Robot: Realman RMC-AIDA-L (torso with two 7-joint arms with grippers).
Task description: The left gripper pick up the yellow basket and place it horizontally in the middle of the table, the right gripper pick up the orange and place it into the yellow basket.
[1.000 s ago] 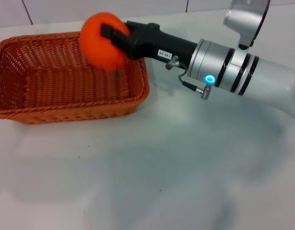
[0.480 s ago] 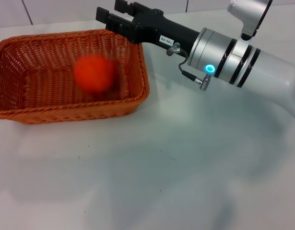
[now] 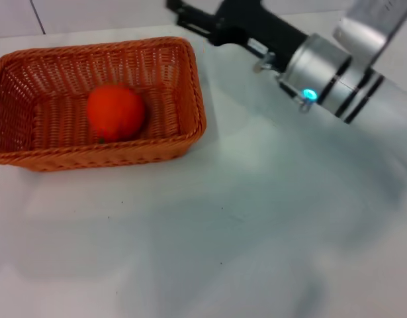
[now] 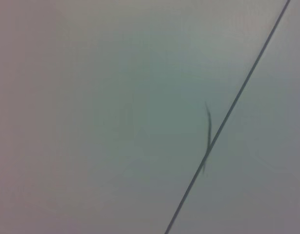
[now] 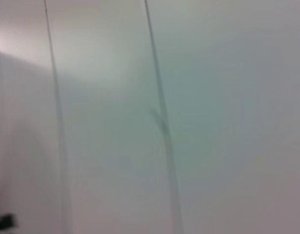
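Counter (image 3: pixel 256 252): white surface filling the head view; both wrist views show only pale surface with thin dark lines.
Yellow basket (image 3: pixel 190 86): upper left of the frame, long axis running left to right across the picture, flat on the counter.
Right claw (image 3: pixel 183 10): top centre of the frame, just past the basket's far right corner, empty and apparently released, though its fingers are cut by the frame edge.
Orange (image 3: pixel 115 112): resting inside the basket near its middle, down-left of the right claw and apart from it.
Left claw: not visible, so its state cannot be told.
Judgement: both placements look done; only withdrawal seems left.
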